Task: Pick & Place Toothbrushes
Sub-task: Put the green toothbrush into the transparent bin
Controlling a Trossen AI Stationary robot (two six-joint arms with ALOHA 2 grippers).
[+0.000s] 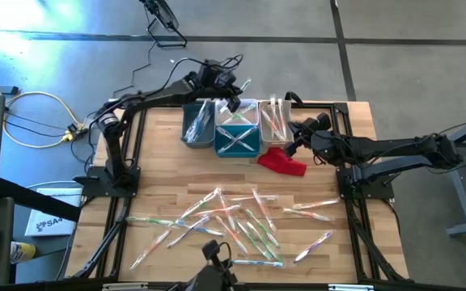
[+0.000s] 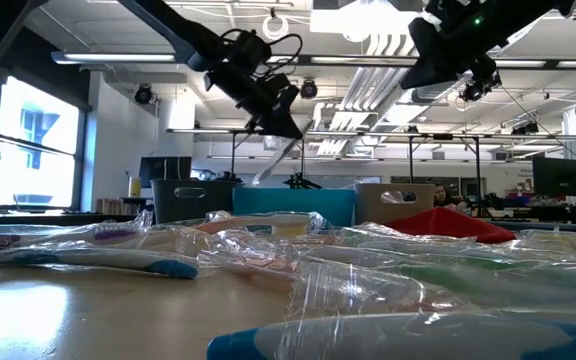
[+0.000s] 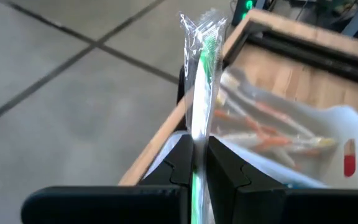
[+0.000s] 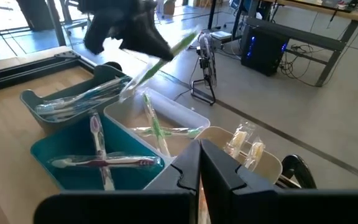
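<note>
My left gripper (image 1: 235, 90) hangs above the far row of bins, shut on a green toothbrush (image 3: 201, 59) in a clear wrapper. In the right wrist view that toothbrush (image 4: 166, 55) slants over the white bin (image 4: 185, 115). Many more wrapped toothbrushes (image 1: 233, 222) lie loose on the near half of the table. Others lie inside the grey bin (image 4: 30, 96), the teal bin (image 4: 42, 149) and the bin of orange ones (image 3: 337, 121). My right gripper (image 4: 199, 163) is shut on nothing and waits above the red cloth (image 1: 283, 164). My left gripper pinches the wrapped toothbrush by its handle (image 3: 196, 140) between its two fingers (image 3: 225, 171). The brush runs along the fingers, and its bristle end (image 3: 205, 37) sticks out past their tips. It is lifted clear, slanting above the bins (image 2: 274, 165).
The bins stand together at the table's far edge, grey (image 1: 186, 129), teal (image 1: 253, 148) in front of white (image 1: 249, 105), and another (image 1: 275, 137) to the right. A black frame (image 1: 136, 145) lines the table's sides. Bare wood (image 1: 160, 182) lies between the bins and the loose pile.
</note>
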